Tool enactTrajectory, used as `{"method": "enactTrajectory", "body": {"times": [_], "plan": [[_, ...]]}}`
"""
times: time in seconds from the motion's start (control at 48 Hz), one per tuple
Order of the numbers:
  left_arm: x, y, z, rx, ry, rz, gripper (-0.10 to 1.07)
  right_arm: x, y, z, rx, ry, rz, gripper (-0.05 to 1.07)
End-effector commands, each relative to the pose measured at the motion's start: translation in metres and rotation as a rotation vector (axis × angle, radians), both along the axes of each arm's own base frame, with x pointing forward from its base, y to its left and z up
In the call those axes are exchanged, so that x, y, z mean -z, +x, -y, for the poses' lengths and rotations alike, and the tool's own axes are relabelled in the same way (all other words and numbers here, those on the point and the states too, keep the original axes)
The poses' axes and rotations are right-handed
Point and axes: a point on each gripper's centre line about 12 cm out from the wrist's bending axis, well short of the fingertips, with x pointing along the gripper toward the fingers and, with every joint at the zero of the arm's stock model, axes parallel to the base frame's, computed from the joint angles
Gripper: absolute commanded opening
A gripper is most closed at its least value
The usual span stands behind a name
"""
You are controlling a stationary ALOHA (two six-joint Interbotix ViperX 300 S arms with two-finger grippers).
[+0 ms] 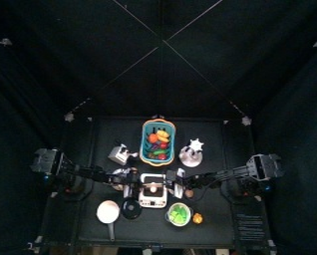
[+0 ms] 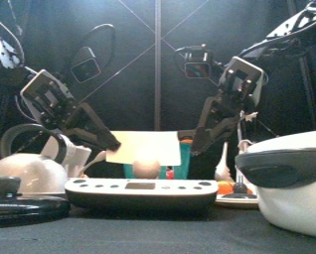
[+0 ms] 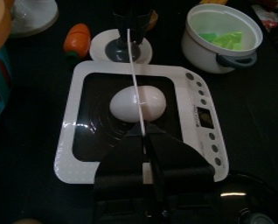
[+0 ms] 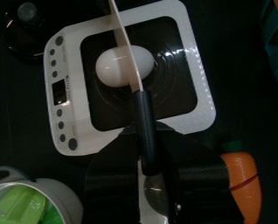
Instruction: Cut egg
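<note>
Knife (image 4: 126, 61) poised over the whole, uncut egg (image 3: 139, 101) on the white board (image 3: 77, 131), right fingers (image 4: 153, 175) clamped on its handle, left fingers (image 3: 148, 179) unreadable — slicing remains.

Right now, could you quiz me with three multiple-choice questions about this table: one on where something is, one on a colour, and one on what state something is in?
1. Where is the egg?
A. In a basket
B. On the white-rimmed board
C. Inside a bowl

2. What colour are the pieces inside the white bowl?
A. Green
B. Red
C. Blue

3. What state is the egg in?
A. Cut in halves
B. Crushed
C. Whole

Answers:
1. B, because both wrist views show the egg on the board's dark middle.
2. A, because the left wrist view looks down into the bowl and shows bright green pieces inside.
3. C, because the egg's surface looks round and unbroken, with the knife lying across it in the picture.
</note>
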Motion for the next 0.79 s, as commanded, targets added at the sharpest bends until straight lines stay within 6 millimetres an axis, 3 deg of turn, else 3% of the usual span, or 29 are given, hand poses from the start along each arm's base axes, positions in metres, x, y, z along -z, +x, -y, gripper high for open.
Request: {"method": "enactTrajectory", "body": {"times": [0.0,0.771], "plan": [[0.0129,-0.0048,0.0007,0.004,0.006,-0.064,0.31,0.0001,0.0019,0.0041,0.029,0.009,-0.005,0.41],[0.0155,-0.0026,0.0004,0.004,0.008,-0.079,0.31,0.0062,0.006,0.005,0.032,0.009,-0.02,0.34]]}}
